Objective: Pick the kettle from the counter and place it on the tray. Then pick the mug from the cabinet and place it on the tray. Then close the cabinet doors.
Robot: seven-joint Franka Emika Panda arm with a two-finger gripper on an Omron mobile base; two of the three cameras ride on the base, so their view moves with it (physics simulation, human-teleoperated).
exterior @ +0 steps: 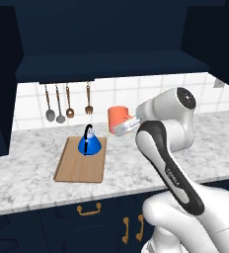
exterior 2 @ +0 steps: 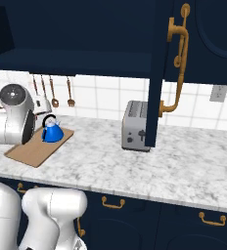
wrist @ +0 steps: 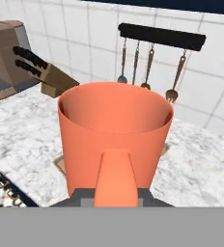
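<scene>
Hand view showed the mug [wrist: 115, 130] filling the centre, its handle pointing back at the camera and running down between the fingers. The gripper [wrist: 115, 197] was closed on that handle; jaws nearly together, mug held.

Location: in the left base view the mug [exterior: 119, 116] hung in the air above the counter [exterior: 32, 148], just right of and behind the tray [exterior: 82, 160], w/ the gripper [exterior: 128, 126] at its lower right. It was not yet over the board. The kettle [exterior: 89, 144] already sat on the tray's far end, so step 1 looked complete; approx. 1 free zone remained on the near half.

Handling notes (judgement):
- Mug appeared rigid, thin-walled, empty, likely light. Smooth glaze, so prob. slippery.
- Handle grip puts the body's weight off to 1 side; mug may swing or rotate in the jaws if moved fast.
- Ceramic-type item: treat as fragile, set down gently, base flat.
- Keep clear of the kettle's arched handle when lowering.

Right base view showed a cabinet door [exterior 2: 157, 73] standing open beside the toaster [exterior 2: 136, 126]; doors not yet closed.
</scene>
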